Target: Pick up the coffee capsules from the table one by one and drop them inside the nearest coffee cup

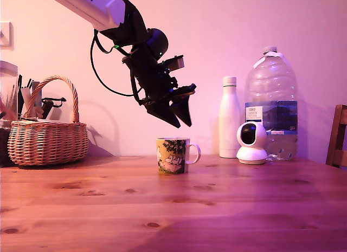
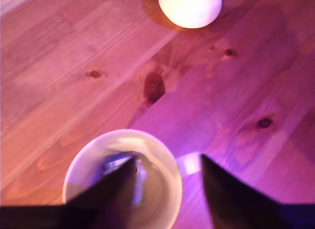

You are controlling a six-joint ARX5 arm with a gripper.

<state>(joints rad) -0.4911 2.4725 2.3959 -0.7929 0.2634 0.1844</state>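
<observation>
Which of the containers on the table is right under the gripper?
The coffee cup, the printed mug with a white handle. The gripper hangs open just above its rim; the white bottle and big water jug stand farther back.

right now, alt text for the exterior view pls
A black robot gripper hangs open in the air just above a cartoon-print coffee cup on a reddish wooden table. A wicker basket stands at the exterior view's left; a white bottle, small round camera and big water jug at its right.
</observation>
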